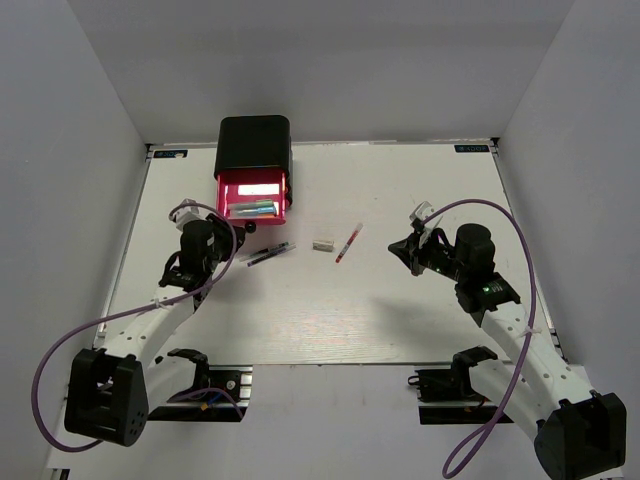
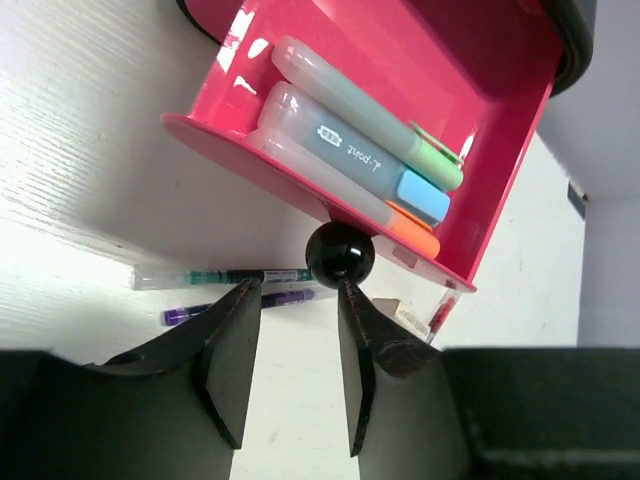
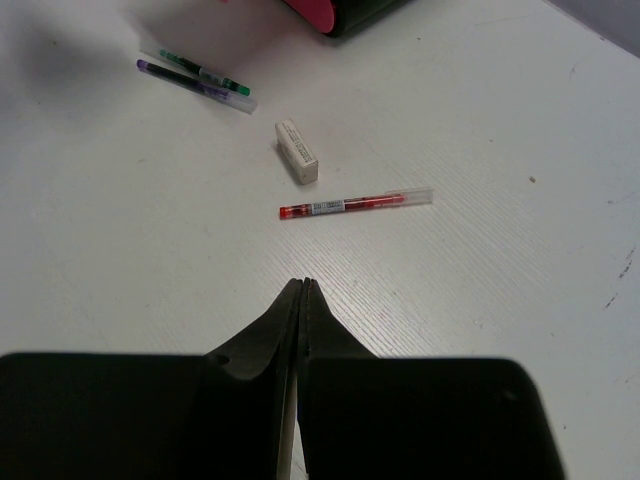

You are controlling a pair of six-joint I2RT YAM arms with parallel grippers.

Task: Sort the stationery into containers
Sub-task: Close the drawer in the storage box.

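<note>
Left wrist: the left fingers [image 2: 232, 360] are spread, with nothing between them. The tips sit right at the black knob [image 2: 340, 252] of the pink-red drawer [image 2: 225, 140]. The knob is just past the gap; can't tell if they touch. The drawer is pulled out, with three stubby markers lying flat in it, side by side and touching: green-end marker [image 2: 437, 165], blue-end marker [image 2: 422, 197], orange-end marker [image 2: 415, 235]. The orange one lies against the front wall. On the white counter [image 2: 90, 150] in front of the drawer, two thin pens lie close together and nearly parallel: green-ink pen [image 2: 230, 276] and purple pen [image 2: 240, 302].

Right wrist: the right fingers [image 3: 285, 330] are pressed together, pinching nothing, above bare counter. Ahead, the red-white pen [image 3: 355, 205] lies flat. The grey-white eraser [image 3: 297, 152] is just beyond it, near but apart. Farther off to the left are the green-ink and purple pens, side by side. A corner of the black cabinet [image 3: 360, 12] shows at the top edge.

Top: the cabinet [image 1: 254, 140] stands at the far edge of the counter, left of centre, with the drawer [image 1: 222, 195] out toward the arms and the markers inside. Can't tell which level of the stack it is. The left arm reaches to the drawer front. In front of the drawer, left to right: the two pens, the eraser, the red-white pen. The right arm is off to the right, well apart from all of them.
</note>
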